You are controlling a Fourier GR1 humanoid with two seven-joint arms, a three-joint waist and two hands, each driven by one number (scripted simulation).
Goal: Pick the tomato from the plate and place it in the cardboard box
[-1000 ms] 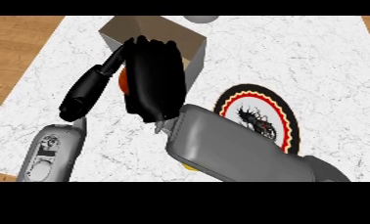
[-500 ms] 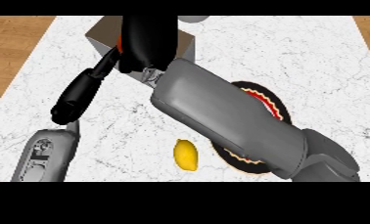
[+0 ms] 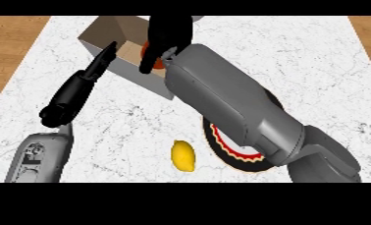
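Fingers (image 3: 148, 64) of right hand (image 3: 170, 32) curled round tomato (image 3: 145, 48) over cardboard box (image 3: 101, 30).

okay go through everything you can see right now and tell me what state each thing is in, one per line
Box: open-topped, upright on the counter.
Tomato: over the box opening, in the right hand.
Right hand: curled round the tomato, above the box.
Left hand: open, fingers straight, beside the box.
Plate: mostly hidden under the right forearm.
Lemon: lying on the counter, beside the plate.
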